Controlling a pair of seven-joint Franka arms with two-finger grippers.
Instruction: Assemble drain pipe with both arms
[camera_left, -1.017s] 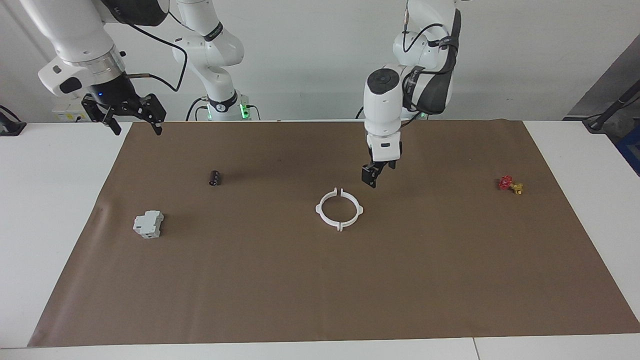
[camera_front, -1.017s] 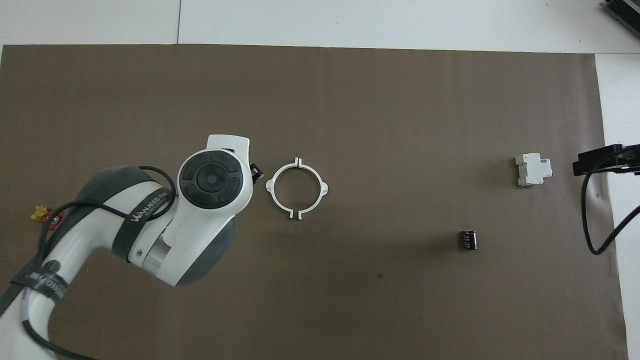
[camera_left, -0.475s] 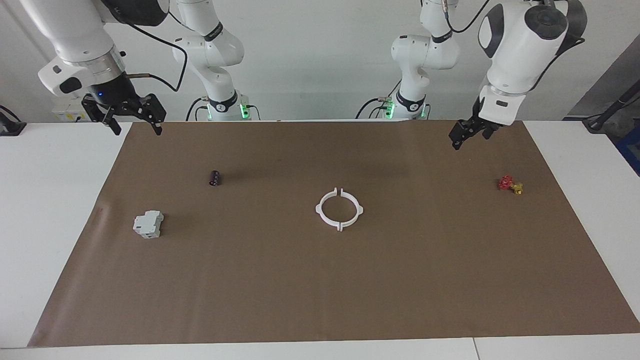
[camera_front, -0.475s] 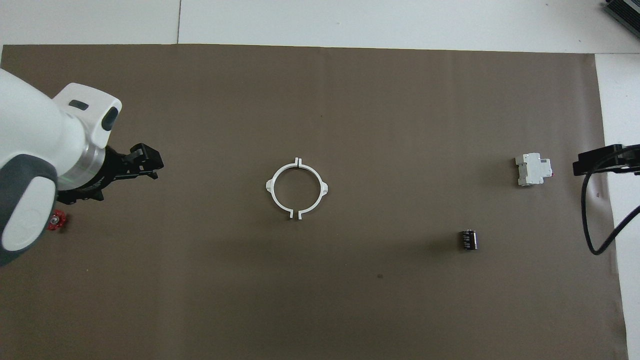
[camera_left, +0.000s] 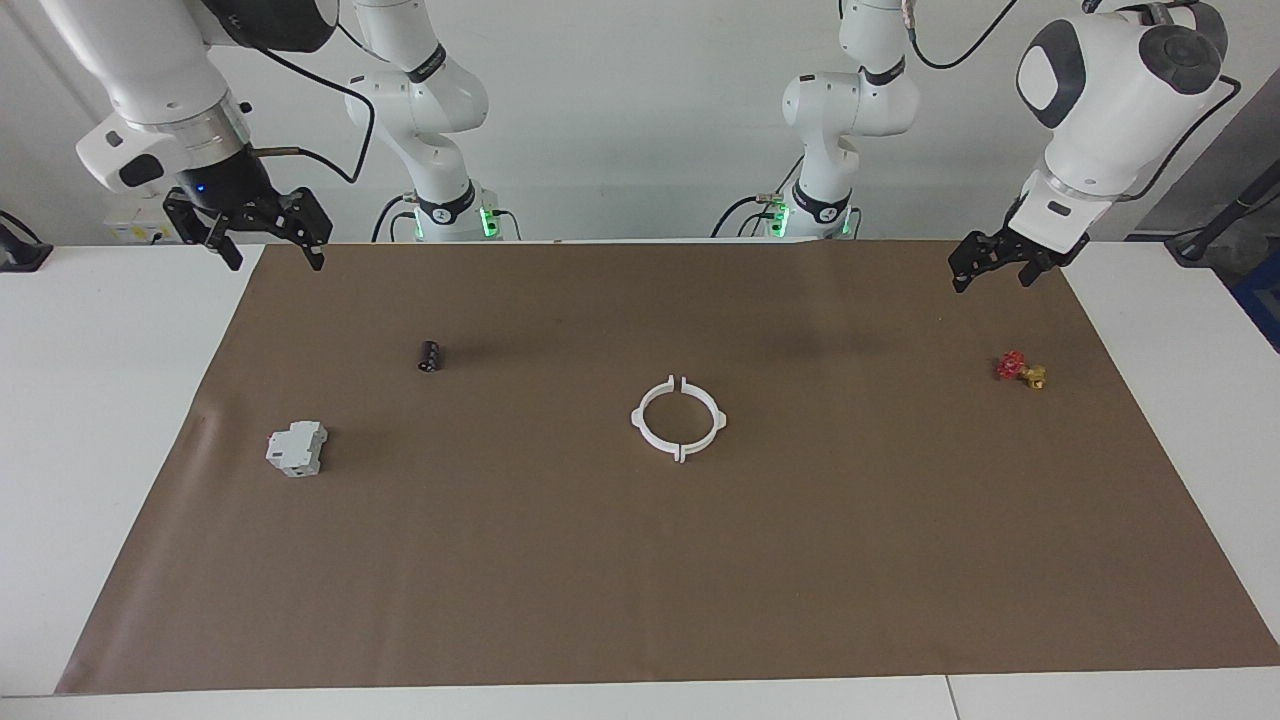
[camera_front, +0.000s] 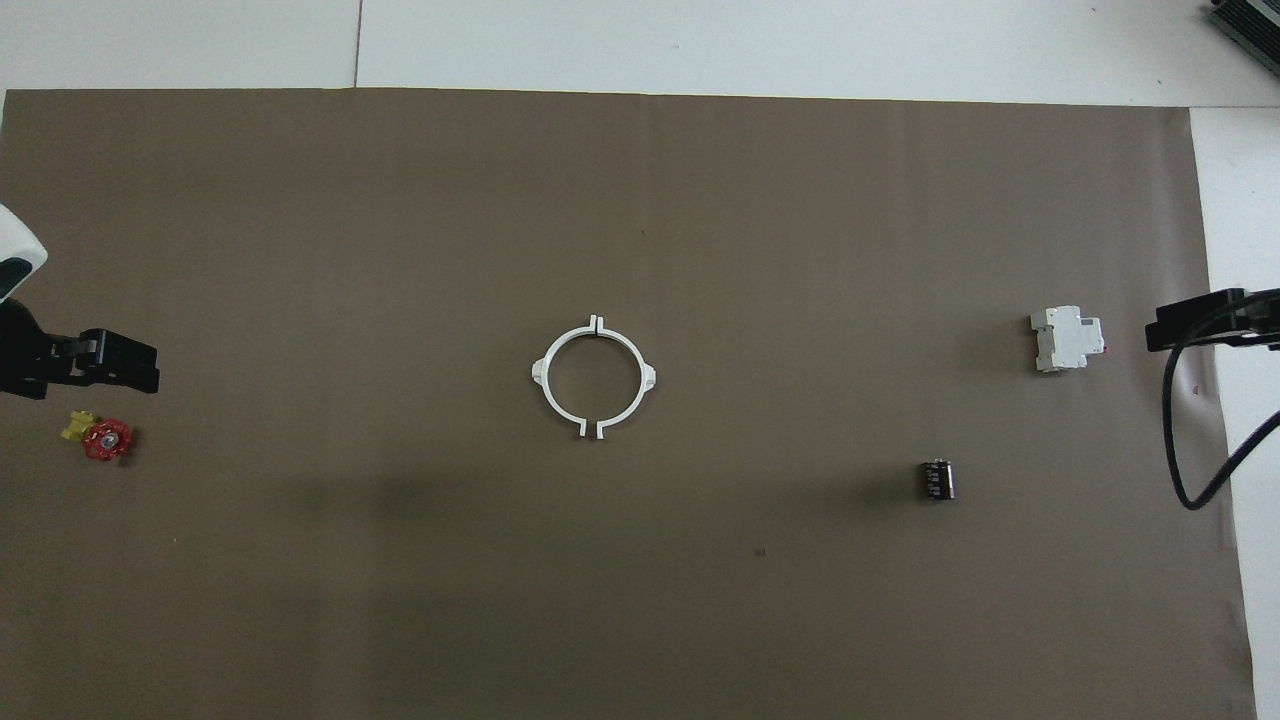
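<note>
The drain pipe lies flat in the middle of the brown mat as two white half-ring arcs, one (camera_left: 637, 420) (camera_front: 540, 375) toward the left arm's end in the overhead view and its mate (camera_left: 721, 420) (camera_front: 648, 378) beside it. Together they form a ring with small gaps where the end tabs meet. My left gripper (camera_left: 990, 278) (camera_front: 130, 362) is open and empty, raised over the mat's edge at the left arm's end, well away from the ring. My right gripper (camera_left: 275, 252) (camera_front: 1165, 332) is open and empty, raised over the mat's edge at the right arm's end, waiting.
A small red-and-yellow valve piece (camera_left: 1020, 369) (camera_front: 100, 437) lies on the mat below the left gripper. A grey boxy block (camera_left: 297, 448) (camera_front: 1067, 339) and a small black cylinder (camera_left: 429, 356) (camera_front: 936, 479) lie toward the right arm's end. The brown mat (camera_left: 700, 580) covers the table.
My left arm has risen from beside the ring and swung out to the left arm's end of the table. The ring and the right arm have not moved.
</note>
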